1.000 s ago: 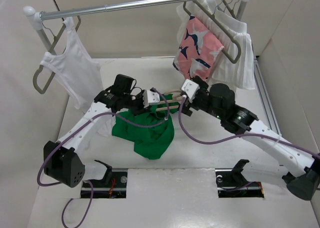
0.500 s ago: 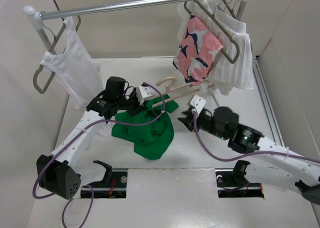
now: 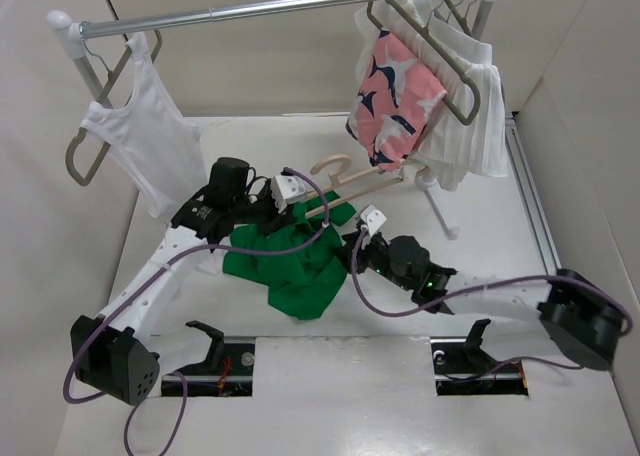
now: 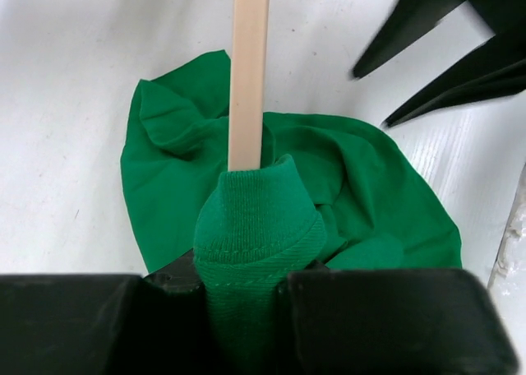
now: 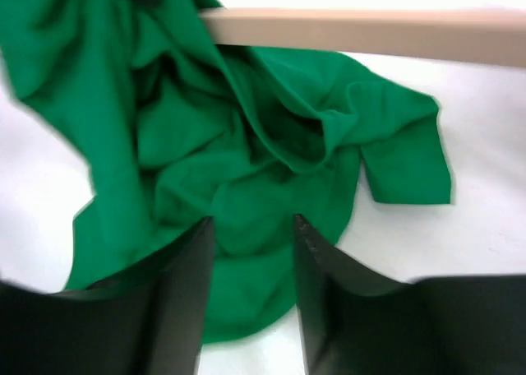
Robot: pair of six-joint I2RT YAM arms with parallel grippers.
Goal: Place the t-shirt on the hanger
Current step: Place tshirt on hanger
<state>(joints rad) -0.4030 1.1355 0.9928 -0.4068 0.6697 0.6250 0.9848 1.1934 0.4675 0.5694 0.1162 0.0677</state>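
Note:
The green t-shirt (image 3: 290,266) lies crumpled on the white table, and its ribbed collar (image 4: 256,219) is pulled over one end of the beige hanger (image 3: 358,182). My left gripper (image 3: 278,202) is shut on that collar-covered end (image 4: 246,284); the hanger's bar (image 4: 248,71) sticks out away from it. My right gripper (image 3: 357,246) is low at the shirt's right edge. In the right wrist view its fingers (image 5: 191,268) stand apart above the shirt's folds (image 5: 246,186), gripping nothing, with the hanger bar (image 5: 370,34) crossing beyond them.
A clothes rail (image 3: 270,11) spans the back. A white tank top (image 3: 140,141) hangs on a grey hanger at the left. A pink patterned garment (image 3: 395,96) and a white one (image 3: 470,116) hang at the right. The rack's foot (image 3: 440,216) reaches onto the table.
My right gripper has left the hanger, dropped back toward the near side beside the shirt, and narrowed its jaws. The left gripper lifted the hanger end slightly and keeps its hold.

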